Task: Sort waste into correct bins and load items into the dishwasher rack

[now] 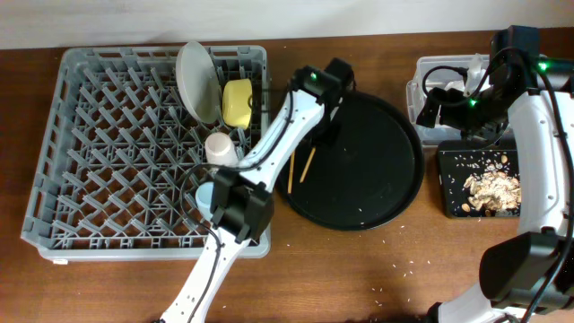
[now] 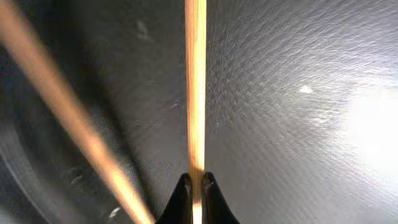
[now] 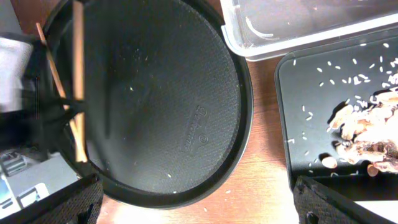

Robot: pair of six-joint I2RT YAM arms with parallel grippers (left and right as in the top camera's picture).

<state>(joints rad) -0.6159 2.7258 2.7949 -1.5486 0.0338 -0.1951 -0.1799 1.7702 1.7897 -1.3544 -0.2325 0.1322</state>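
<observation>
Left gripper (image 2: pixel 194 186): fingertips pinched together on one wooden chopstick (image 2: pixel 195 87), low over the round black tray (image 1: pixel 395 170). Second chopstick (image 2: pixel 59 112) lies just beside it on the tray, blurred, angled away

Right gripper (image 3: pixel 196 186): fingers spread wide, nothing between them; up near the clear tub (image 1: pixel 418 90), white napkins (image 1: pixel 444 79) inside

Shallow black tray (image 1: pixel 453 166) holds tan food scraps (image 1: pixel 491 187) and scattered crumbs

Dishwasher rack (image 1: pixel 99 161): plate (image 1: pixel 197 81) on edge, yellow bowl (image 1: pixel 237 101) touching it, white cup (image 1: pixel 221 146), light blue cup (image 1: pixel 204 196) partly under the left arm
</observation>
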